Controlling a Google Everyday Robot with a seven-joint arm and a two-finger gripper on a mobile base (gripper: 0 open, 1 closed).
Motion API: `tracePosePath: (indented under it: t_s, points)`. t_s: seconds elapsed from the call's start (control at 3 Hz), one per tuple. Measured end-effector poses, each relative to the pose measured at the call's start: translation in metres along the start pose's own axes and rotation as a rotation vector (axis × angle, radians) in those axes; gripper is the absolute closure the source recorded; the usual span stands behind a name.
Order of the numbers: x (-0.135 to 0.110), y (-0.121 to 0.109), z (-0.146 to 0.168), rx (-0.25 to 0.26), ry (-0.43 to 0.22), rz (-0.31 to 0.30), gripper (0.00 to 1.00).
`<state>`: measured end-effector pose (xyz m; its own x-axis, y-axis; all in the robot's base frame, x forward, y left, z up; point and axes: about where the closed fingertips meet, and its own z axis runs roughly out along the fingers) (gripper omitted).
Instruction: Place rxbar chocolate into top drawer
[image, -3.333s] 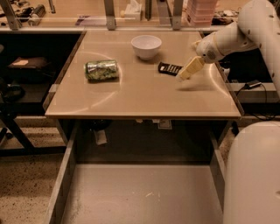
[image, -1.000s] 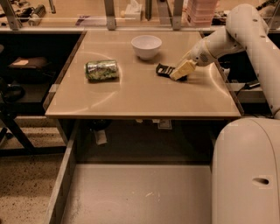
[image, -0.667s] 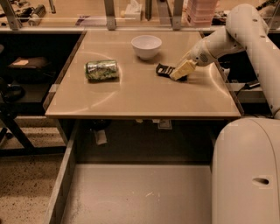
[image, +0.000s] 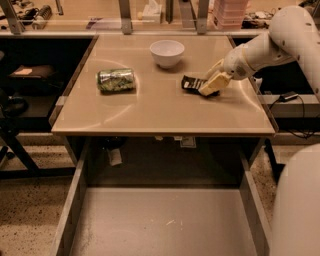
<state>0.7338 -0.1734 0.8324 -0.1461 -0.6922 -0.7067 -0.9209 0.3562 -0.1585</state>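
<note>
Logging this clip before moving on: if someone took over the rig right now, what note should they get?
Claw: down at the right end of the bar; bar gripped.
Bar: flat on the table, right of centre, just in front of the bowl; the can lies well to its left.
Drawer: open below the table's front edge, bar not in it.
Done: drawer open, claw at the bar.
Left: lift the bar, bring it over the drawer, release.
</note>
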Motion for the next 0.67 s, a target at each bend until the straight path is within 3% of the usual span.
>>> tracePosePath:
  t_s: [0.67]
  points:
    - [-0.005, 0.094, -0.070, 0.003, -0.067, -0.182, 1.00]
